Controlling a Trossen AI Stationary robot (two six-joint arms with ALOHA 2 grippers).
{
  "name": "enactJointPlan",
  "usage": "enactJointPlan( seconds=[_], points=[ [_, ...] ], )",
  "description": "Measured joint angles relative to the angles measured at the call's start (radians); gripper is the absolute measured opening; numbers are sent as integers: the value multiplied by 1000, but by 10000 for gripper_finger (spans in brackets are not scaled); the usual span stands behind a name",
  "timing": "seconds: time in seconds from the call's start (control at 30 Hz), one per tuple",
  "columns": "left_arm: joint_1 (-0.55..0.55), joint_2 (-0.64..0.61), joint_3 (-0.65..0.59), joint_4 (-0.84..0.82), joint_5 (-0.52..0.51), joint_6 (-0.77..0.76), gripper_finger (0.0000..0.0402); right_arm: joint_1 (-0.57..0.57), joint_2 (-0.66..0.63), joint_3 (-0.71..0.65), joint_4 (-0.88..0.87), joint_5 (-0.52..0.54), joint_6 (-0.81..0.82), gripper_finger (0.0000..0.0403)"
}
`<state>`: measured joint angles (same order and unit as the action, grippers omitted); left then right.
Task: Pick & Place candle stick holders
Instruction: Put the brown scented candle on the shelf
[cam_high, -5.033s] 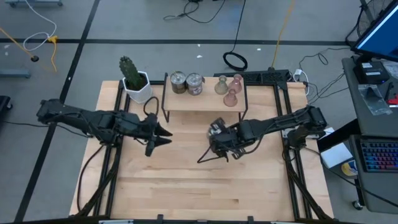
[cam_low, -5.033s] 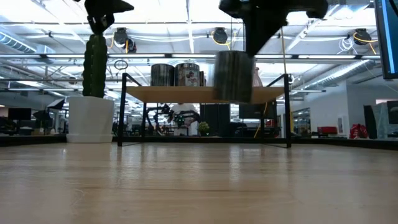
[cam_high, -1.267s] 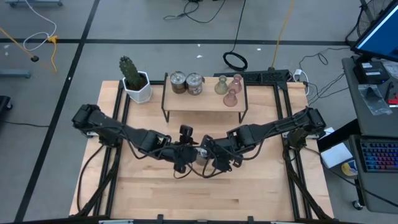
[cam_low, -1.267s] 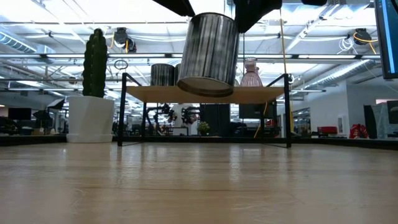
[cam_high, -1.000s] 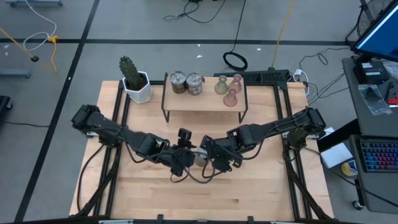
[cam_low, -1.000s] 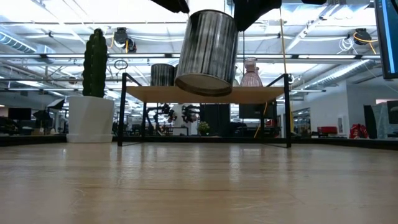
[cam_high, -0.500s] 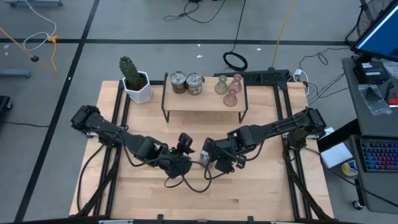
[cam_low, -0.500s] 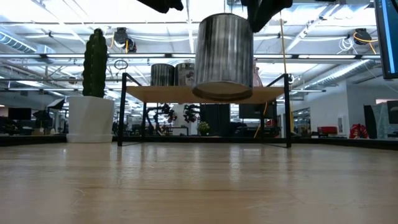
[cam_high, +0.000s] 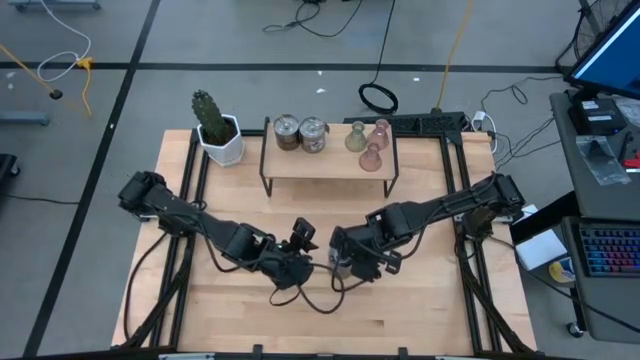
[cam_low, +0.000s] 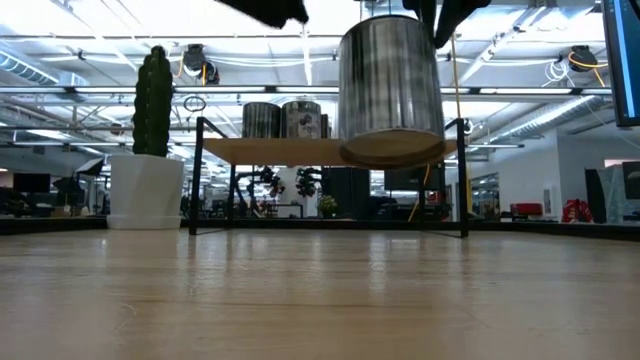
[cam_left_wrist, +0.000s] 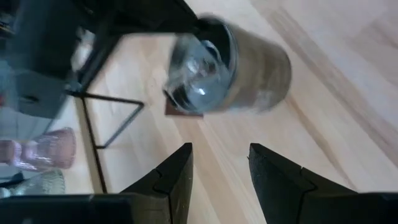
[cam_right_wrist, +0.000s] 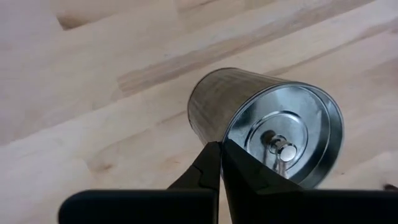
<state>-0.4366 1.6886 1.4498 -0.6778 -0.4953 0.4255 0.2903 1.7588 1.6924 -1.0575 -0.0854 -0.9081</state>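
Note:
A shiny silver candle stick holder (cam_low: 390, 90) hangs above the table's middle with my right gripper (cam_right_wrist: 219, 144) shut on it. My left gripper (cam_left_wrist: 221, 167) stands open just to its left, fingers aimed at the holder (cam_left_wrist: 233, 68) and apart from it. In the high view both grippers meet over the table's centre, left (cam_high: 310, 258) and right (cam_high: 345, 262). On the small shelf (cam_high: 325, 165) at the far side stand two more silver holders (cam_high: 300, 133), an olive one (cam_high: 355, 138) and two pink ones (cam_high: 376, 143). My right gripper pinches the holder's rim (cam_right_wrist: 229, 132), one finger inside the open top and one outside the wall. The fingers come slanting down from above. The holder hangs below them, open end up and nearly upright, its base (cam_low: 392, 150) well clear of the table.
A white pot with a green cactus (cam_high: 215, 125) stands at the far left beside the shelf. Black cables hang from both wrists over the table's middle (cam_high: 310, 295). Bare wood (cam_high: 330, 325) lies toward the near edge.
My right gripper has tipped, swinging the silver holder toward the table's near edge; the holder has gone from tilted to nearly upright and stays clear of the table. My left gripper has rolled about its own axis and stays open.

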Motion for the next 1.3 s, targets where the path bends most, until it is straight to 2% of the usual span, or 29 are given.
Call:
enactJointPlan(
  seconds=[0.23,0.43,0.53,0.8,0.9,1.3],
  points=[
    [-5,22,-2,-47,-14,13,159,7,0,-7,-6,-25,50,0],
    [-12,31,-1,-43,19,38,159,17,2,-129,94,8,91,0],
    [-19,29,-1,-15,33,51,159,21,2,-181,151,57,84,0],
    [-10,53,0,91,75,90,159,21,2,-221,226,57,57,0],
    [-15,85,-1,87,70,126,157,21,3,-221,194,59,33,0],
    [-18,151,0,125,43,232,103,25,24,-222,158,89,-33,0]
  ],
)
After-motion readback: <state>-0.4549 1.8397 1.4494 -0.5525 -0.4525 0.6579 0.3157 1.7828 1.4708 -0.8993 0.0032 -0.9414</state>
